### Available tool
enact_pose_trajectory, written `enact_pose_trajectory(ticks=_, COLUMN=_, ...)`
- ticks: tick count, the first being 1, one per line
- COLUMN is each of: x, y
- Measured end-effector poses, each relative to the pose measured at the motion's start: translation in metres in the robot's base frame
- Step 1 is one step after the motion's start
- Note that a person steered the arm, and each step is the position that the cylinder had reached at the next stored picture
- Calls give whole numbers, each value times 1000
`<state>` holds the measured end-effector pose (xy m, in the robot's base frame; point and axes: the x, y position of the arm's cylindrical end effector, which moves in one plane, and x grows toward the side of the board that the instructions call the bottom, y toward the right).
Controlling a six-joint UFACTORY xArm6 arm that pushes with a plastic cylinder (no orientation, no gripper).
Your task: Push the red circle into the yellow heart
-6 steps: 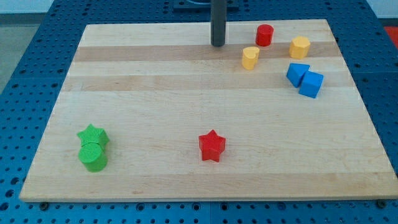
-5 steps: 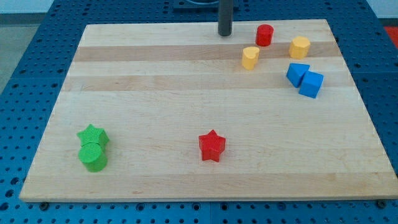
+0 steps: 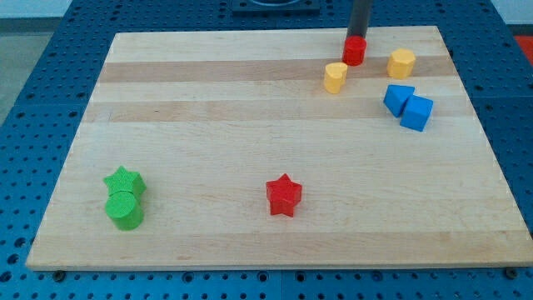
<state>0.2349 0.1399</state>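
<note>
The red circle (image 3: 354, 51) stands near the top edge of the wooden board, right of centre. The yellow heart (image 3: 336, 77) sits just below and to the left of it, a small gap apart. My tip (image 3: 359, 37) is at the top side of the red circle, right at its upper edge; the dark rod rises out of the view's top.
A yellow hexagon (image 3: 400, 62) lies right of the red circle. Two blue blocks (image 3: 408, 105) touch each other below it. A red star (image 3: 284, 195) sits at bottom centre. A green star (image 3: 124, 181) and a green circle (image 3: 125, 210) touch at bottom left.
The rod has moved from the board's top centre toward the view's right and slightly up, arriving behind the red circle. The red circle has moved slightly down in the view; no other block has visibly moved.
</note>
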Motion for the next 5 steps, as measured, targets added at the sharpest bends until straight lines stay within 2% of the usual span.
enact_pose_trajectory(ticks=5, x=105, y=0)
